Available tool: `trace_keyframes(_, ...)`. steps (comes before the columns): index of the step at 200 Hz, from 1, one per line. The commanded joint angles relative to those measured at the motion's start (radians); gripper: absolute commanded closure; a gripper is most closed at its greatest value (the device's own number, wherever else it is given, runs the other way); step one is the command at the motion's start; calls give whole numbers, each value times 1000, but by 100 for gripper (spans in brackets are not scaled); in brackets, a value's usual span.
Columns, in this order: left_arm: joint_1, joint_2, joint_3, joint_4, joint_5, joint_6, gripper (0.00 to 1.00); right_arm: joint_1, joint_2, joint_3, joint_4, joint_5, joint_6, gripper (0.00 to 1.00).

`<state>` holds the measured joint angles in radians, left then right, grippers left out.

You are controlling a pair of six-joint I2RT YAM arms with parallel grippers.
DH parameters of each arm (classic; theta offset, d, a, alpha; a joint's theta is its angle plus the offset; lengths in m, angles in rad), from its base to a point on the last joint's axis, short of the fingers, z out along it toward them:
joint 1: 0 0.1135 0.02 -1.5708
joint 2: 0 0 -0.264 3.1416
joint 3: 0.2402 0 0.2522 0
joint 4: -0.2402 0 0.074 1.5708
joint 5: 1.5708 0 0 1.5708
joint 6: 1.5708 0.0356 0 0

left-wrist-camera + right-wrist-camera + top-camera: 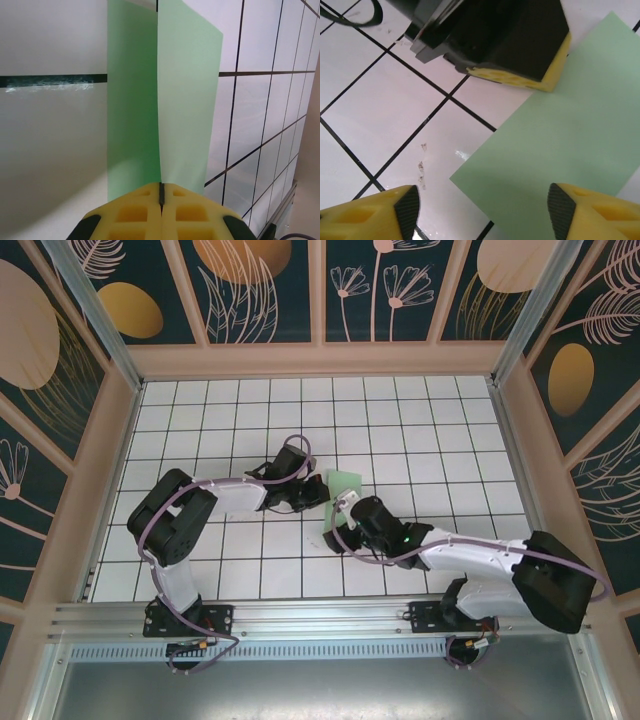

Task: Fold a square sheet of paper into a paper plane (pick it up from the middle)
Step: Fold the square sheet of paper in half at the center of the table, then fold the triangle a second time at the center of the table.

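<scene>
one white table [200, 420], ruled with dark grid lines, is lying under and ahead of both arms. the left arm [185, 520] is bending inward to the middle of the table, and the right arm [480, 560] is reaching in from the opposite side, so the two tools are meeting near the centre.

the square sheet of paper [346, 484] is sitting right there, between the two tool tips. it is plain pale mint green.

the left gripper [161, 197] is clenching the sheet [185, 100]: its yellow pads are pressing flat together with the paper caught in the seam, and two green leaves are fanning out ahead of the tips, meeting along one line.

the right gripper [482, 215] is standing released, its yellow fingers [370, 215] spreading wide with nothing pinched. the sheet [560, 140] is stretching just ahead of and between those fingers, its far edge running up to the left gripper's [520, 75] yellow tip. a few small dark specks [421, 167] are showing on the tile just in front of the right gripper's left-hand finger.
</scene>
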<state>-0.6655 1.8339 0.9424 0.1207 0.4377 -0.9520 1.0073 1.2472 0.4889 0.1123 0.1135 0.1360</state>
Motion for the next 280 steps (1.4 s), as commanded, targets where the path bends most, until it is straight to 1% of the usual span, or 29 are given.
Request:
trace_keyframes(1, 9, -22, 24, -42, 16, -11, 100, 49, 81, 19, 34, 169, -46, 20)
trace_keyframes(12, 9, -19, 25, -41, 15, -12, 100, 66, 121, 42, 19, 197, -53, 19)
trace_keyframes(24, 9, -19, 24, -44, 15, -10, 100, 77, 158, 56, 24, 259, -52, 18)
trace_keyframes(33, 9, -19, 24, -51, 15, -8, 100, 78, 176, 60, 32, 259, -60, 18)
trace_keyframes(36, 9, -18, 49, -53, 14, -6, 100, 78, 185, 63, 33, 262, -62, 18)
trace_keyframes(46, 9, -16, 53, -53, 15, -6, 100, 82, 211, 74, 42, 294, -59, 18)
trace_keyframes(62, 9, -16, 51, -58, 12, -1, 100, 89, 236, 92, 50, 293, -69, 19)
trace_keyframes(82, 9, -9, 57, -60, 16, 2, 100, 101, 248, 107, 61, 288, -82, 22)
trace_keyframes(100, 10, -11, 63, -71, 8, 7, 100, 107, 246, 108, 66, 314, -78, 28)
trace_keyframes(114, 9, -10, 68, -85, 1, 15, 100, 106, 243, 109, 50, 356, -64, 34)
trace_keyframes(132, 9, -9, 76, -98, 2, 24, 100, 107, 231, 101, 49, 360, -58, 44)
trace_keyframes(138, 9, -9, 78, -98, 2, 22, 100, 105, 228, 99, 48, 356, -56, 48)
trace_keyframes(149, 8, -7, 82, -100, 0, 25, 100, 105, 227, 97, 46, 353, -49, 52)
trace_keyframes(154, 10, -6, 84, -103, -2, 26, 100, 105, 226, 97, 45, 351, -45, 57)
trace_keyframes(161, 9, -4, 89, -107, -4, 28, 100, 105, 223, 99, 42, 340, -41, 61)
trace_keyframes(198, 9, -1, 98, -121, -11, 36, 100, 97, 216, 102, 32, 289, -28, 76)
trace_keyframes(202, 10, -1, 98, -122, -12, 37, 100, 92, 216, 103, 29, 283, -26, 81)
trace_keyframes(209, 9, -2, 98, -122, -14, 36, 100, 81, 216, 104, 23, 264, -18, 87)
trace_keyframes(216, 10, -1, 99, -121, -14, 36, 100, 69, 216, 107, 16, 247, -3, 89)
trace_keyframes(223, 9, -1, 101, -123, -15, 36, 100, 56, 216, 110, 11, 222, 8, 95)
trace_keyframes(231, 9, 1, 102, -122, -17, 36, 100, 44, 216, 114, 4, 200, 23, 96)
trace_keyframes(246, 9, -2, 104, -123, -20, 37, 95, 28, 214, 121, -9, 175, 44, 99)
trace_keyframes(254, 9, -4, 109, -130, -28, 41, 87, 22, 212, 124, -15, 150, 53, 100)
trace_keyframes(263, 9, -13, 111, -139, -46, 44, 72, 12, 206, 125, -14, 127, 66, 100)
trace_keyframes(265, 9, -16, 111, -140, -51, 43, 70, 11, 204, 125, -13, 122, 69, 100)
trace_keyframes(280, 12, -39, 110, -150, -91, 46, 68, -10, 189, 119, 4, 53, 95, 100)
